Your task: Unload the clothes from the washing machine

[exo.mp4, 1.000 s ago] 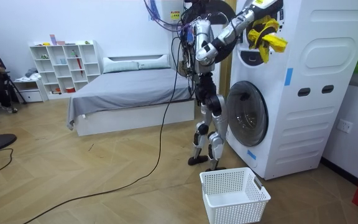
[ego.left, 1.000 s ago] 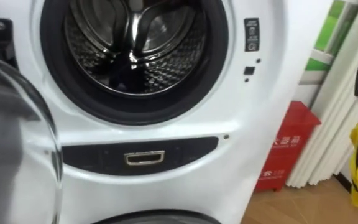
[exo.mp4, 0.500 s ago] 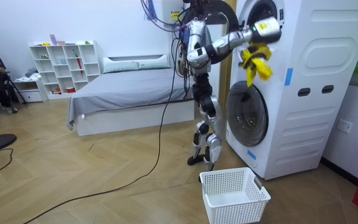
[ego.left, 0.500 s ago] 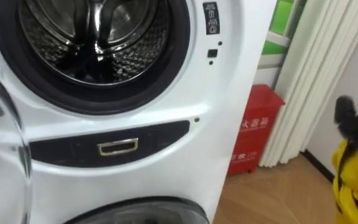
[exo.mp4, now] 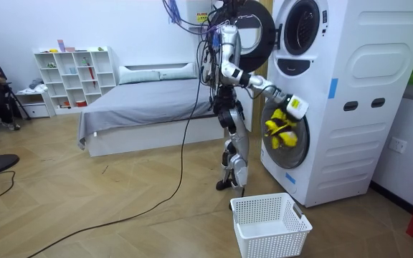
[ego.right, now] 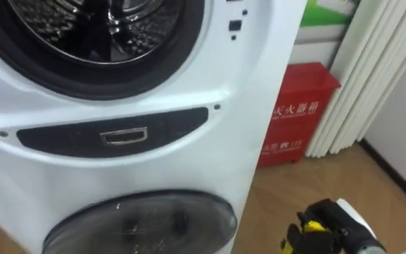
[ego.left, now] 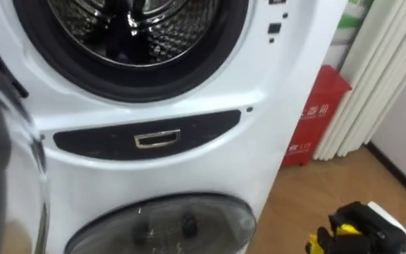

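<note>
Gripping yellow cloth in curled right hand | low before washing machine | white basket on floor below

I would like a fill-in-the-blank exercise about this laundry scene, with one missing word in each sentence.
The right hand holds a ___ garment.
The white basket stands on the ___.
The door of the upper washing machine is ___.

Missing words: yellow, floor, open.
</note>
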You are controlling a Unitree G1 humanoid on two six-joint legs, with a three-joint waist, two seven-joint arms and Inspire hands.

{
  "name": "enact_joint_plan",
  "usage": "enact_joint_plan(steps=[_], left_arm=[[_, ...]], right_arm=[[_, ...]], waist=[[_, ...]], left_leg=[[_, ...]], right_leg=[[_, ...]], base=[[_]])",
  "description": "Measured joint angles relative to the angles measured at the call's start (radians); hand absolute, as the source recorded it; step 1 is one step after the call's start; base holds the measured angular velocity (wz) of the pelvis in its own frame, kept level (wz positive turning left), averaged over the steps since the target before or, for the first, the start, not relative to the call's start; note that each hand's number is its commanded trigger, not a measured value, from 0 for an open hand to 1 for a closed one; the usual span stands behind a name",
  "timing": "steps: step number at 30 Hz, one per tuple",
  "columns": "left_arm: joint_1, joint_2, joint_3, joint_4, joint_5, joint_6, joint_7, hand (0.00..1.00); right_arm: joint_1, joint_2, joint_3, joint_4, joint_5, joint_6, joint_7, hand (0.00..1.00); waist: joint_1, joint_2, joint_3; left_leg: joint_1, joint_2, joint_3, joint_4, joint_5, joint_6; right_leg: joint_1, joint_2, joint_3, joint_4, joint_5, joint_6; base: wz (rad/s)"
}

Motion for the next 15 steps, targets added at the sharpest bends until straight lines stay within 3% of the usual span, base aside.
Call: enact_joint_plan(steps=[5, 7, 8, 15], left_arm=[[0.002, -0.002, -0.024, 0.000, -0.020, -0.004, -0.001, 0.00], [-0.002, -0.007, -0.028, 0.000, -0.038, -0.005, -0.007, 0.00], [-0.005, -0.008, -0.030, -0.002, -0.046, -0.005, -0.009, 0.00], [-0.014, -0.010, -0.077, -0.008, -0.086, -0.006, -0.031, 0.00]], right_arm=[[-0.068, 0.052, 0.035, 0.146, -0.044, -0.003, -0.022, 1.00], [-0.097, 0.077, 0.036, 0.203, -0.047, -0.014, -0.035, 1.00], [-0.100, 0.078, 0.036, 0.205, -0.047, -0.015, -0.038, 1.00], [-0.161, 0.078, 0.037, 0.249, -0.052, -0.044, -0.080, 1.00]], waist=[[-0.026, 0.015, 0.0031], [-0.038, 0.019, 0.0005], [-0.039, 0.029, -0.0032], [-0.056, 0.040, 0.0042]], left_leg=[[-0.055, -0.015, 0.008, 0.002, 0.010, 0.010], [-0.074, -0.017, 0.010, 0.003, 0.010, 0.009], [-0.079, -0.016, 0.013, 0.003, 0.010, 0.009], [-0.134, -0.017, 0.011, 0.019, 0.010, 0.009]], right_leg=[[-0.071, -0.010, 0.000, 0.031, 0.007, 0.006], [-0.097, -0.010, 0.000, 0.032, 0.012, 0.006], [-0.100, -0.011, 0.000, 0.033, 0.013, 0.006], [-0.172, -0.020, -0.036, 0.050, 0.013, 0.006]], base=[[-0.10], [-0.11], [-0.10], [-0.14]])
